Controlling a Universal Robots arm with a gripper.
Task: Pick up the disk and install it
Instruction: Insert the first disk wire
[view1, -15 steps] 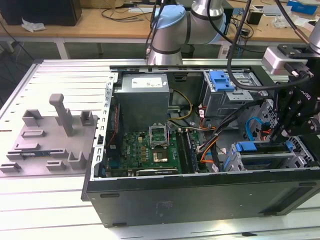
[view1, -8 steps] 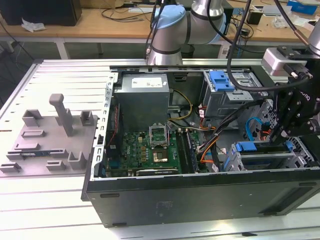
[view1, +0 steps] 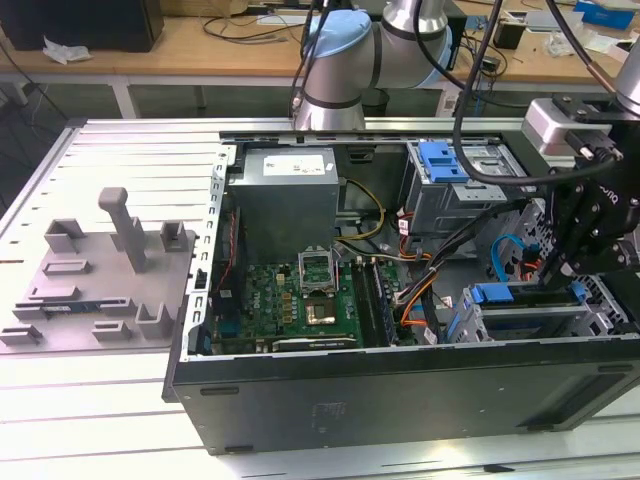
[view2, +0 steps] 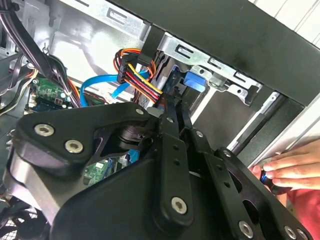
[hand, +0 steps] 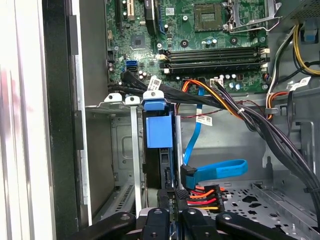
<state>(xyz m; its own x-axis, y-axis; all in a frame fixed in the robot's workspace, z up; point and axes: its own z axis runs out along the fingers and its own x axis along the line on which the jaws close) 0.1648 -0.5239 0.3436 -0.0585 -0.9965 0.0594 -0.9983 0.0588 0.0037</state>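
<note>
The disk (hand: 158, 131) stands edge-on in the drive bay of the open computer case, and its blue carrier frame faces the first wrist view. In the exterior view the disk (view1: 505, 296) sits in the lower bay at the case's right end. My gripper (hand: 170, 200) reaches down into that bay, with its two black fingers close together on either side of the disk's dark edge. In the second wrist view the gripper (view2: 178, 102) points at the blue carrier of the disk (view2: 196, 81). My gripper (view1: 553, 270) reaches down into the bay in the exterior view.
A grey power supply (view1: 285, 180) and a lone blue latch (view1: 445, 160) sit at the case's back. Orange and black cables (hand: 225, 102) and a blue ribbon cable (hand: 220, 170) run beside the bay. A person's hand (view2: 295, 167) rests outside the case wall. A grey fixture (view1: 110, 270) lies on the exterior view's left.
</note>
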